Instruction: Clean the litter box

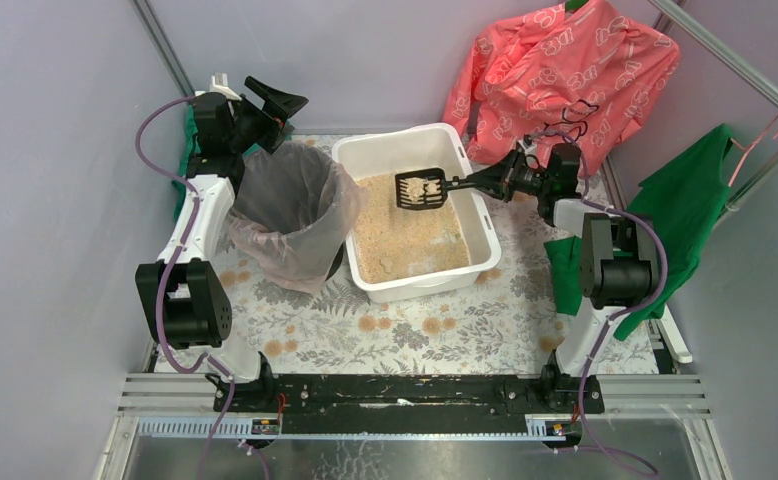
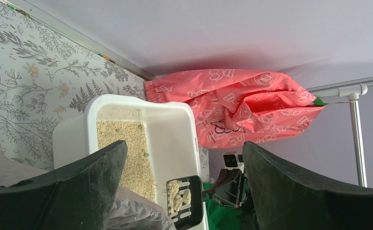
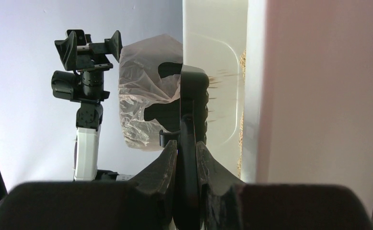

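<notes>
Beyond the arm bases (image 1: 395,395), the right gripper (image 1: 480,182) holds a scoop (image 1: 408,200) of clumps (image 1: 425,186) over the litter box (image 1: 395,141) mid-table; from its own wrist the left gripper (image 2: 183,148) gapes empty; right fingers (image 3: 168,160) pinch the handle (image 3: 187,153) (edge-on here), so any tilt toward the left-hand bin (image 3: 136,110) risks spilling them.

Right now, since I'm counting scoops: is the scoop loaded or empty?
Loaded: pale clumps lie on the scoop the right gripper holds above the litter box.
</notes>
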Robot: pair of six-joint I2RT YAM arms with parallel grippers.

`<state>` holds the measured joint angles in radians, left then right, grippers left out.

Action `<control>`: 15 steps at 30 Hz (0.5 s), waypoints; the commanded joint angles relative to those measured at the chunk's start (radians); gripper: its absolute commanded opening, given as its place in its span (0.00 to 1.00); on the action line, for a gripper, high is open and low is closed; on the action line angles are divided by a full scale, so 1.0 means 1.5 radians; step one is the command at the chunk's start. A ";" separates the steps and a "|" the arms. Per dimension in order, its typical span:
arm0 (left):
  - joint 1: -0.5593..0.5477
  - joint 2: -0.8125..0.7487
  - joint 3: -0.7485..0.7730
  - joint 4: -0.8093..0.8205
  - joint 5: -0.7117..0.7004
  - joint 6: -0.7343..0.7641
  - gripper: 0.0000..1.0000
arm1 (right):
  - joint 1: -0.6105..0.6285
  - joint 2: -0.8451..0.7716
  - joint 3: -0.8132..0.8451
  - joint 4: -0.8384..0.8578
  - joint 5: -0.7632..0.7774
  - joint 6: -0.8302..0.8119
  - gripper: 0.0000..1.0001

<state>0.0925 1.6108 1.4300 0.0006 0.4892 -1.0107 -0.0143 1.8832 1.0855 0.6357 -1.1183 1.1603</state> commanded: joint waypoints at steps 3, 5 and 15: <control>-0.002 -0.008 0.007 0.028 0.004 0.003 0.99 | -0.005 -0.044 0.026 -0.029 -0.008 -0.047 0.00; -0.002 -0.007 0.013 0.019 0.001 0.010 0.99 | -0.010 -0.044 0.026 -0.033 0.002 -0.052 0.00; -0.003 -0.008 0.013 0.015 0.002 0.016 0.99 | -0.010 -0.032 0.049 -0.036 0.005 -0.049 0.00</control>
<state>0.0921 1.6108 1.4300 0.0044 0.4900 -1.0115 0.0490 1.8801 1.1481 0.5129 -1.1118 1.0592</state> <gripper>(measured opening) 0.986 0.201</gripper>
